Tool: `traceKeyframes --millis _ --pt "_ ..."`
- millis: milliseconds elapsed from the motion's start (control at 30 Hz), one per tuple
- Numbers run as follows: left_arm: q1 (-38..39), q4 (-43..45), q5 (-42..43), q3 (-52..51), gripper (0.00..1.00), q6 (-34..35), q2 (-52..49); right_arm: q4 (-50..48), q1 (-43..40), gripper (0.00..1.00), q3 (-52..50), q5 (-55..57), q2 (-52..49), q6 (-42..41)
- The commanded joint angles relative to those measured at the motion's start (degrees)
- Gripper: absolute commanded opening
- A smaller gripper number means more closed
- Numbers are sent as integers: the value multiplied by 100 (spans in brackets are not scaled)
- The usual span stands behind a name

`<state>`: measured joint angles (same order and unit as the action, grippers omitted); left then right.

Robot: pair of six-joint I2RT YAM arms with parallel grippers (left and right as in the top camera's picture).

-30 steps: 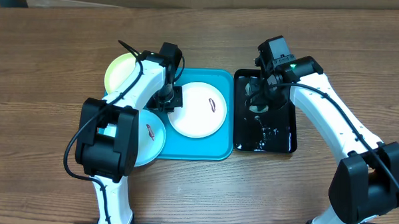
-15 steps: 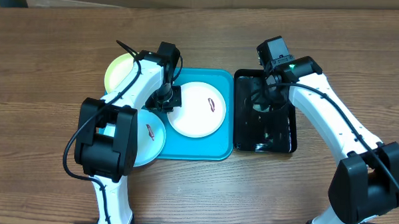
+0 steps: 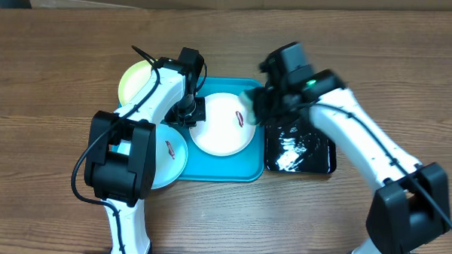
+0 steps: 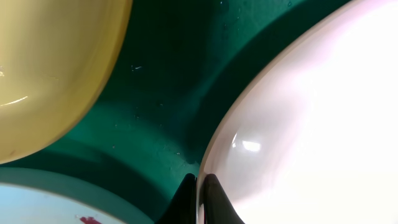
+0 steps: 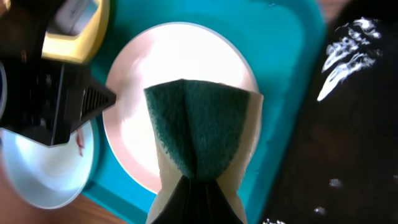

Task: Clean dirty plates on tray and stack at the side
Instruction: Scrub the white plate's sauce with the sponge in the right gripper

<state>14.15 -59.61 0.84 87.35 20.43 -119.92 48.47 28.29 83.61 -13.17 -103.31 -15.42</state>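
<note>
Currently, left gripper (image 4: 199,198) clamped on rim of white plate (image 3: 222,131) on turquoise tray (image 3: 236,171), right gripper (image 5: 194,194) clenched on green sponge (image 5: 200,130) over that plate, yellow-green plate (image 3: 133,80) and pale blue plate (image 3: 172,154) at tray's left edge.

The left arm (image 3: 155,94) covers much of the yellow-green plate (image 3: 133,80), the pale blue plate (image 3: 173,161) and the tray (image 3: 217,170) rim on the left side of the tabletop (image 3: 55,53). The right gripper (image 3: 255,107) is a blur overhead. In the right wrist view, the sponge (image 5: 199,137) covers a good part of the white plate (image 5: 180,62). The left wrist view cuts all three off at its edges.
</note>
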Motion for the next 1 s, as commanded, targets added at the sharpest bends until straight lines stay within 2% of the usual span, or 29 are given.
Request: traceKeyframes --millis 0,100,333,600,967 --pt "2 9 -35 -63 4 -114 -74 -39 581 4 195 1589 -44 -31" --pt "0 9 -35 -63 4 -114 -74 -63 848 4 195 2393 -173 -138" --pt "0 7 -35 -63 4 -114 -74 -337 957 4 195 3110 -704 -256" --pt "2 7 -33 -63 4 -114 -74 -879 964 4 195 3154 -1064 -293" --pt "0 9 22 -63 4 -63 -74 -1012 1038 4 195 3112 -1346 -549"
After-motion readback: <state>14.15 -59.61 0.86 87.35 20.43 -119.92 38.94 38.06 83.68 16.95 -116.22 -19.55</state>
